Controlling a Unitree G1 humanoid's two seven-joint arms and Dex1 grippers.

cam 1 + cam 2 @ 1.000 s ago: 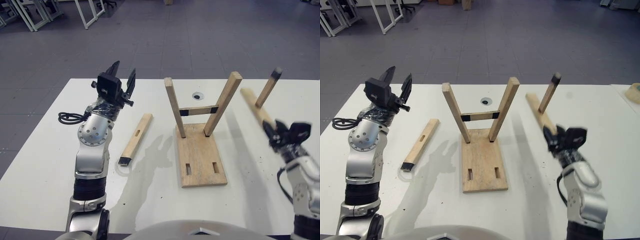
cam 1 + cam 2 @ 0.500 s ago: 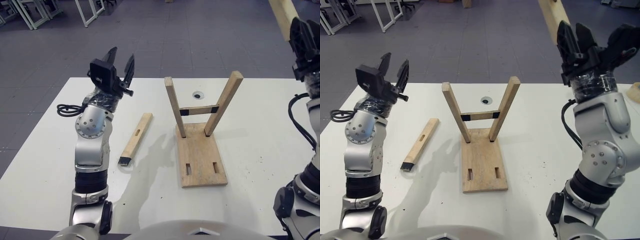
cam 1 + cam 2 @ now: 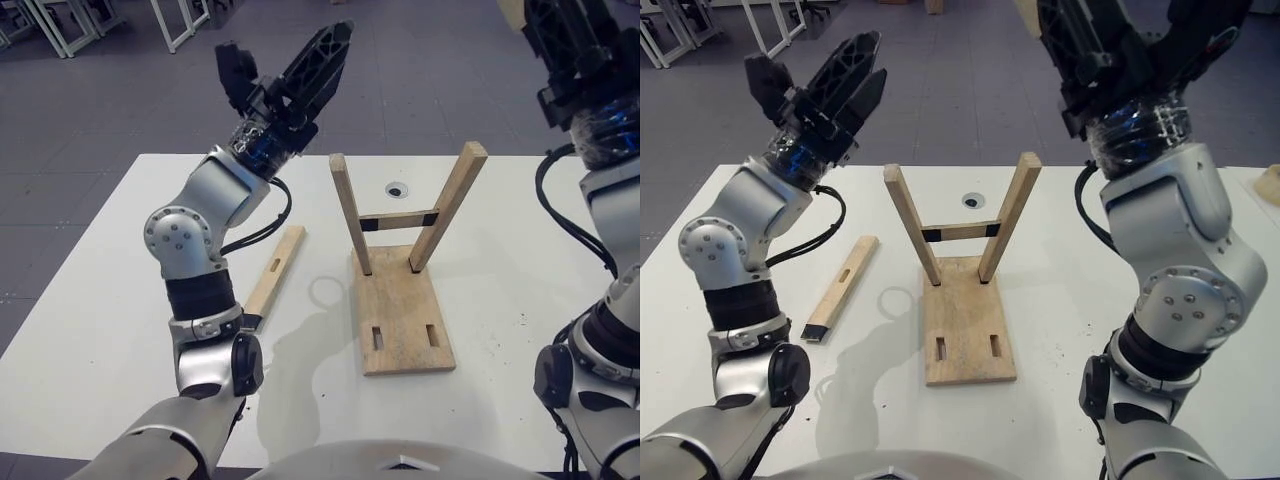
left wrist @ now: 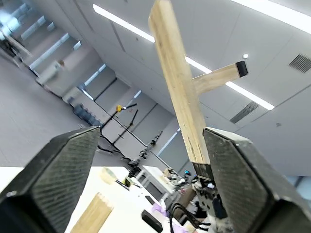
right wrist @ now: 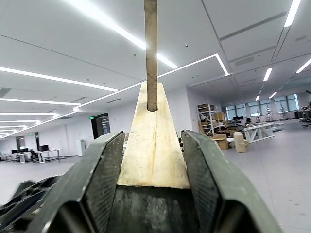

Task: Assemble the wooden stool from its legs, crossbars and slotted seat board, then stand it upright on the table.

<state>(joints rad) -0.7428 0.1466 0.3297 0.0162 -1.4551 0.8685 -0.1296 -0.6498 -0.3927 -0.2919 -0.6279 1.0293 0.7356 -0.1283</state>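
White desk (image 3: 90, 290), grey floor. Seat board (image 3: 402, 325) centre, two legs (image 3: 349, 214) slotted in. Loose leg (image 3: 276, 268) centre-left. Left jaws wide, empty, upper left. Right jaws clamp third leg (image 5: 153, 141), upper right; if lowered askew, it may topple the legs.

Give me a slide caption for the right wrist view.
Right gripper clamps a wooden leg with crossbar, pointing at the ceiling.

Materials as I read them:

- Pale rectangular slotted wooden seat board (image 3: 403, 318): bare, unvarnished, matt, grain visible.
- Upright pale wooden legs (image 3: 350, 215) and short wooden crossbar (image 3: 398, 220): same raw wood. The crossbar ends are matt black.
- Loose pale wooden leg (image 3: 272, 272): black tip.
- White table (image 3: 110, 300): smooth, faint sheen.
- Left gripper (image 3: 338, 48): fingers (image 4: 58, 174) black, woven-textured, matt.
- Yellowish wooden leg piece (image 5: 153, 160) in right gripper (image 5: 153, 138): rough, unfinished.
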